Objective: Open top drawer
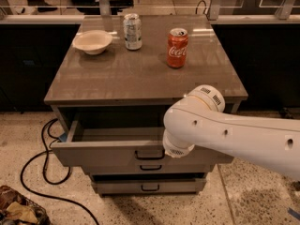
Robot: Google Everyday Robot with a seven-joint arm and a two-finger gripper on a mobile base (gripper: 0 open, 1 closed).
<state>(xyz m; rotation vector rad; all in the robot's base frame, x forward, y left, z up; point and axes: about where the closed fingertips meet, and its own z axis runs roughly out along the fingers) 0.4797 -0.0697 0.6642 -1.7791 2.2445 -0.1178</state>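
The top drawer [103,153] of the grey cabinet stands pulled out, showing its plain grey inside and the black loop handle [150,154] at the centre of its front. My white arm [220,130] reaches in from the right and crosses the right half of the drawer front, its rounded end just right of the handle. The gripper is hidden behind the arm, so it does not show.
Below are two shut drawers with black handles [151,167] [150,187]. On the cabinet top [140,78] stand a white bowl [92,41], a silver can [132,31] and a red cola can [177,48]. A black cable [44,163] loops on the floor at left.
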